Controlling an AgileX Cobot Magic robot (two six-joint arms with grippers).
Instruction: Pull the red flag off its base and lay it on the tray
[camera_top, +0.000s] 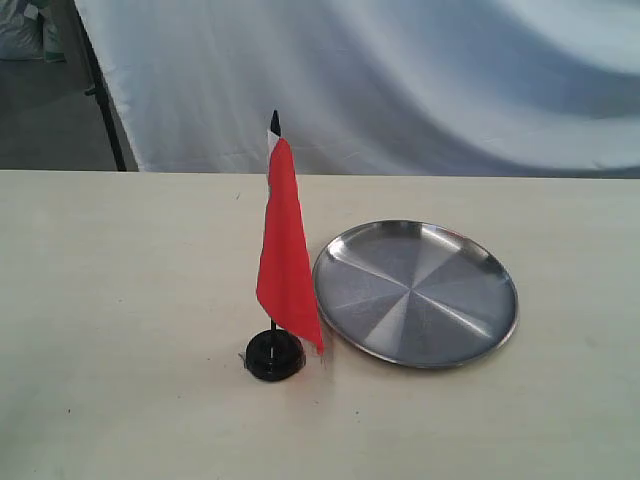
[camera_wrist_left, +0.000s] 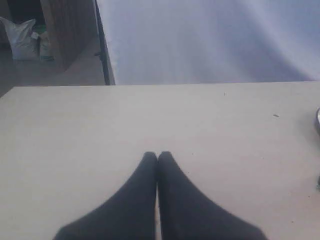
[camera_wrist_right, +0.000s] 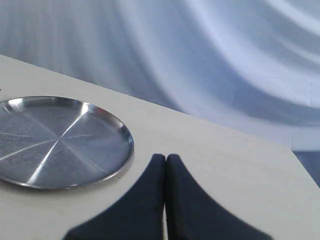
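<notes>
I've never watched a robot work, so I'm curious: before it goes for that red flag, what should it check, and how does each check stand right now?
1. The red flag stands upright in the base: ok.
2. The tray has nothing lying in it: ok.
3. The tray sits beside the base on the table: ok.
4. The left gripper is open for a grasp: not ok, jaws shut.
5. The right gripper is open: not ok, jaws shut.
6. A gripper is near the flag's stick: not ok, neither arm shows in the exterior view.
</notes>
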